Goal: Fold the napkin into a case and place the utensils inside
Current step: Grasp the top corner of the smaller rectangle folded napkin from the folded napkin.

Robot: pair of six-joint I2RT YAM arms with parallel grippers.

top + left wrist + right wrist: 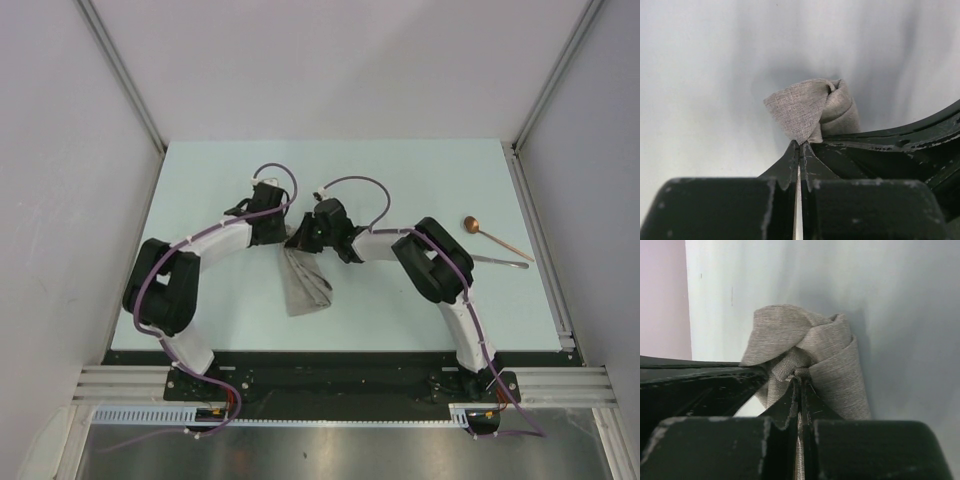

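Note:
The grey-beige napkin (305,280) hangs bunched between both arms at the middle of the table, its lower part draped onto the surface. My left gripper (801,144) is shut on a corner of the napkin (800,107). From the other side my right gripper (801,374) is shut on a fold of the napkin (830,355). The two grippers (295,235) sit almost touching. A copper spoon (495,238) and a thin silvery utensil (500,262) lie at the right of the table, apart from both grippers. No folded case shows.
The pale table (220,180) is bounded by a metal rail on the right (540,240) and grey walls on all but the near side. Purple cables loop above both wrists.

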